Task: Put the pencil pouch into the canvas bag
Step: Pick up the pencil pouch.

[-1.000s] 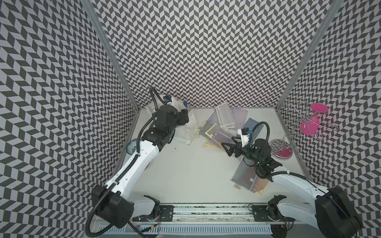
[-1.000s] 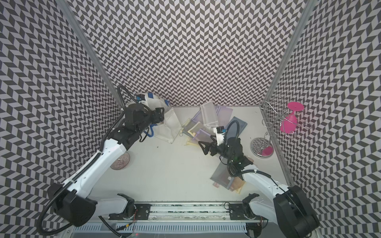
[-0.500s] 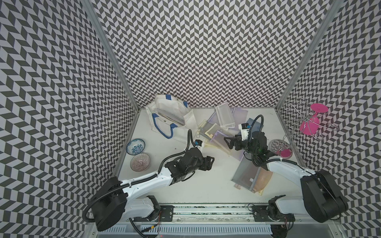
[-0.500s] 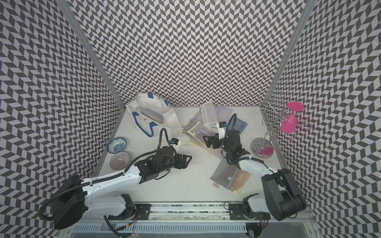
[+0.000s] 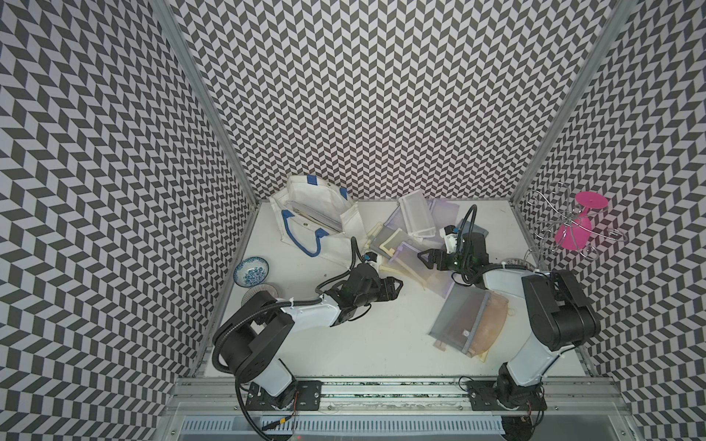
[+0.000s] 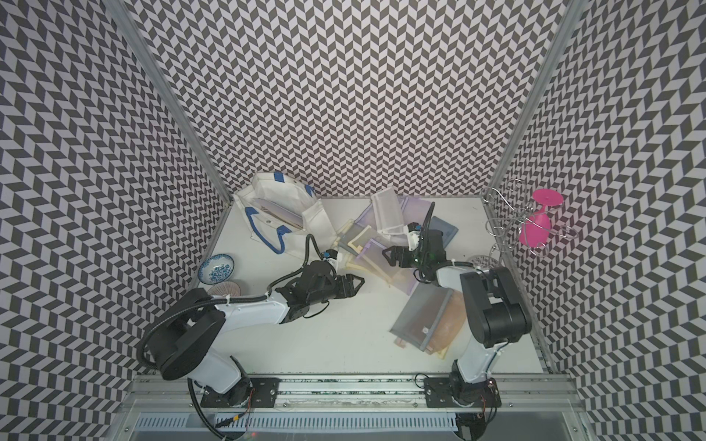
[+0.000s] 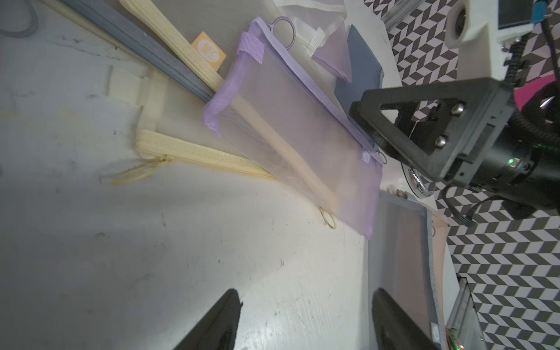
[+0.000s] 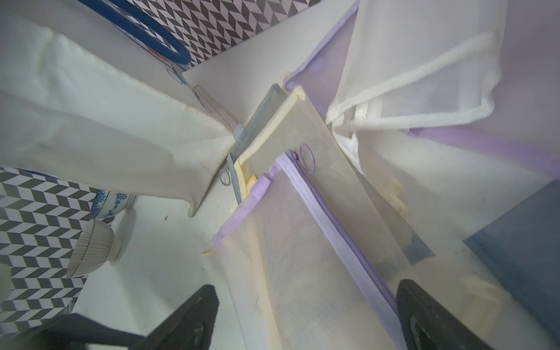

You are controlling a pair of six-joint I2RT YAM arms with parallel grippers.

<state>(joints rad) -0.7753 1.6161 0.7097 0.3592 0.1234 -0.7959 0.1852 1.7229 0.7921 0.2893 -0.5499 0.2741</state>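
The white canvas bag (image 5: 309, 198) (image 6: 279, 193) with blue rope handles lies slumped in the back left corner, and a flat greyish pouch (image 5: 319, 220) shows in its mouth. A lilac mesh pencil pouch (image 5: 429, 275) (image 6: 397, 275) (image 7: 303, 145) (image 8: 303, 257) lies at mid-table on a pile of pouches. My right gripper (image 5: 422, 257) (image 6: 386, 254) (image 8: 306, 306) hovers open, its jaws straddling this pouch's near end. Whether they touch it I cannot tell. My left gripper (image 5: 399, 286) (image 6: 359, 284) (image 7: 306, 306) is open over bare table, just left of the pile, holding nothing.
Yellow, grey and white mesh pouches (image 5: 416, 214) are heaped behind the lilac one. A grey pouch over a peach one (image 5: 458, 320) lies front right. Two bowls (image 5: 251, 271) sit by the left wall. A pink glass hangs on a wire rack (image 5: 577, 225) at the right wall.
My left arm has swung from the canvas bag at the back left down to mid-table. The right gripper has edged back over the lilac pouch. The bag now lies free.
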